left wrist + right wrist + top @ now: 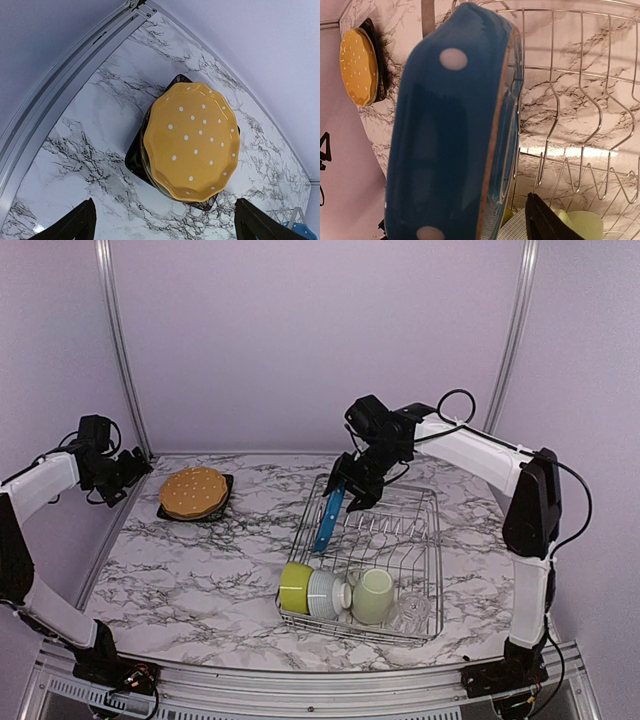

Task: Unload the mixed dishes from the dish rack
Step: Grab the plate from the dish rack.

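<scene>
**Three plates out, fourth under the right fingers**

By my count I'm under halfway. At the far left of the surface point(200, 570) sits the stack I take to be the unloaded dishes: the orange plate point(192, 140) on top, the black plate point(134, 159) at the bottom, and a pale rim between them that I read as the grey-green plate point(148, 172).

The left fingers point(82, 222) hang to the left of that stack, spread wide apart and holding nothing.

The rest is in the dish rack point(400, 525). The blue dotted plate point(328, 518) stands on edge among the tines at the far left corner, tilted slightly. The right fingers point(542, 222) are down at its upper rim. The wrist view shows only one finger beside the plate, with the other hidden behind it, so I cannot tell whether they are clamped on it or just straddling it.

Along the near end of the rack lie the lime-green bowl point(294, 586), the white ribbed bowl point(325, 592) touching it, the pale green mug point(373, 596) and the small clear glass point(410, 612). That leaves five pieces to lift out, the blue plate first.
</scene>
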Controlling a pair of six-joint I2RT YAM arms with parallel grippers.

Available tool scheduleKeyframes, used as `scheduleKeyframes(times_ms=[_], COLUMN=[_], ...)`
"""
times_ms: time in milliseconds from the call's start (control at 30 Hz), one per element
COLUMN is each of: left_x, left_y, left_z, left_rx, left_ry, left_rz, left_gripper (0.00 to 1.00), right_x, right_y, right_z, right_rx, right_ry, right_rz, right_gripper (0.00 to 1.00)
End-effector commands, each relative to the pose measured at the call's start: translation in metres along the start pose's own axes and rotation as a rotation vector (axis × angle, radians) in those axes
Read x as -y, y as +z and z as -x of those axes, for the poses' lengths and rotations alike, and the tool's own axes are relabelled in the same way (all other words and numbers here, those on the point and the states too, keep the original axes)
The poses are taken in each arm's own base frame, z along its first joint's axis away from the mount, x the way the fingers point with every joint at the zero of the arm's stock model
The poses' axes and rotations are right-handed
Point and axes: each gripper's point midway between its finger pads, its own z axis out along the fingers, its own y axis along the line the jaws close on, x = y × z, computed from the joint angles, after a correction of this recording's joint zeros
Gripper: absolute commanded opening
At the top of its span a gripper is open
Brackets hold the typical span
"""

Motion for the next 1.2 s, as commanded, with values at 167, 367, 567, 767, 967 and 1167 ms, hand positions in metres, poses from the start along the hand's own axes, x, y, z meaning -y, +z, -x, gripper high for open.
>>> scheduleKeyframes(times_ms=[167,367,567,767,967,1167], left_x=[0.001,0.0,0.001,0.003,0.005,0.005], left_y=[-0.002,-0.002,-0.002,0.0,0.003,0.003], left_z=[0.004,0.003,0.004,0.005,0.004,0.004], left_rx=[0.026,0.027,0.03,0.027,0.02,0.02], left_ry=[-0.002,0.0,-0.002,-0.008,-0.02,-0.023], left_rz=[-0.012,-0.009,-0.014,-0.021,-0.032,-0.034], left_gripper=[0.99,0.99,0.99,0.99,0.99,0.99], right_x=[-0.005,-0.007,-0.008,-0.015,-0.02,-0.025], right_y=[0.018,0.023,0.021,0.008,-0.004,-0.017], right_z=[-0.003,-0.003,-0.002,0.002,0.004,0.007], right_rx=[-0.026,-0.035,-0.03,-0.003,0.019,0.047], right_ry=[0.037,0.042,0.049,0.039,0.023,0.002], right_rz=[-0.008,0.003,-0.002,0.006,0.008,0.005], right_gripper=[0.55,0.48,0.45,0.36,0.3,0.23])
